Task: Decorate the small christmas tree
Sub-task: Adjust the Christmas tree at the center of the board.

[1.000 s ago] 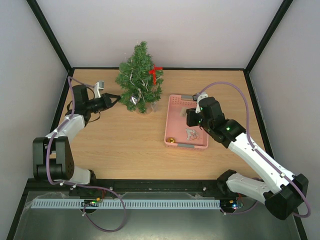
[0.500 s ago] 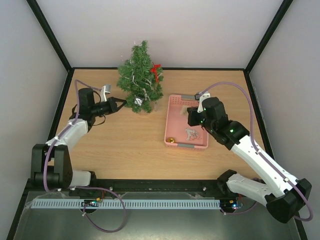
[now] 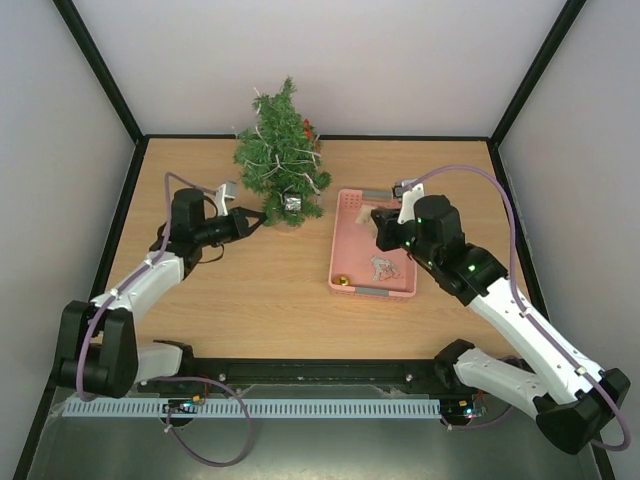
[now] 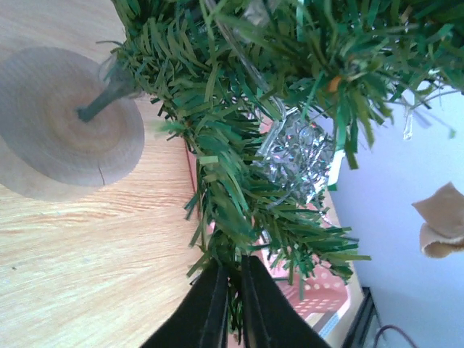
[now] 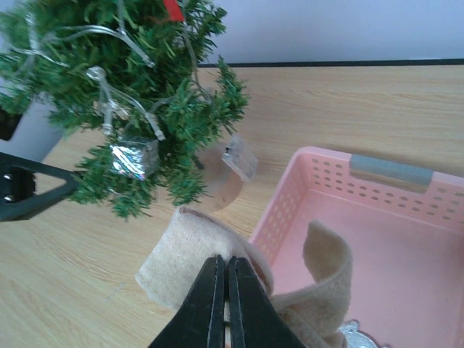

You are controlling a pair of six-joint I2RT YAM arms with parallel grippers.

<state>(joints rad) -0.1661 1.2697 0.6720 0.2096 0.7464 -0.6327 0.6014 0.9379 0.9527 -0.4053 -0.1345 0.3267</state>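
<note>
Counted: one small christmas tree [image 3: 280, 160], one pink basket [image 3: 337, 245], two grippers. Stands far-centre on table, about upright, long axis vertical, tip up. Left gripper [image 4: 228, 270]: pinched onto a low branch. Right gripper [image 5: 223, 267]: clamped on one beige felt strip [image 5: 170, 264] over basket's tree-side rim. Basket just right of tree, one gold ball [image 3: 343, 281] inside.

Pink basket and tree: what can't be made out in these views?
- Top view: small pieces in the pink basket are too small to identify.
- Right wrist view: small christmas tree loses its top at the upper edge.
- Right wrist view: beige strip in the right gripper runs off the bottom edge.
</note>
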